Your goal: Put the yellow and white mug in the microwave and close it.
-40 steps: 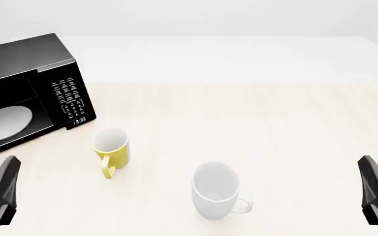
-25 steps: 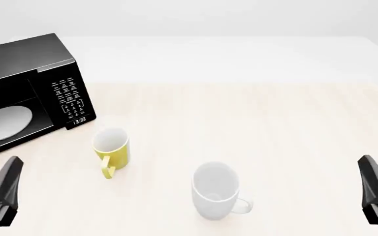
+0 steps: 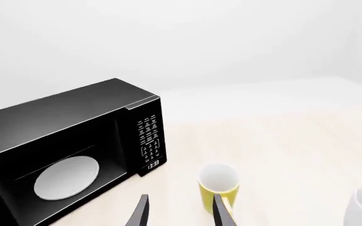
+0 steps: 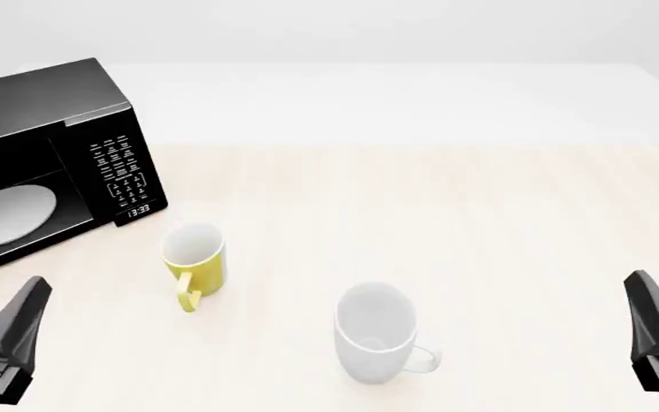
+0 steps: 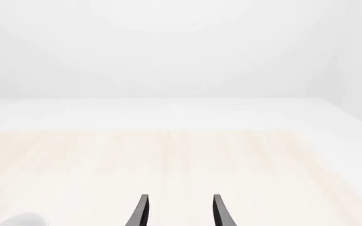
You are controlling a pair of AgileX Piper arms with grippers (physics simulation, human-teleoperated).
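The small yellow mug with a white inside [image 4: 195, 260] stands upright just near-right of the big black microwave [image 4: 49, 163], handle turned toward the near edge. It lies forward and right of the left gripper [image 4: 9, 339], which is much nearer than the right gripper [image 4: 658, 335]. Both grippers are spread apart and hold nothing.

Black microwave [image 4: 49, 137] (white-button keypad), yellow and white mug [image 4: 196, 257], all-white mug [image 4: 377, 333], pale wood-grain table [image 4: 444, 215].

The right gripper [image 5: 177, 212] held its two dark fingers [image 5: 142, 212] apart with nothing between them. Beyond the fingertips lay bare pale wooden table [image 5: 187, 160].
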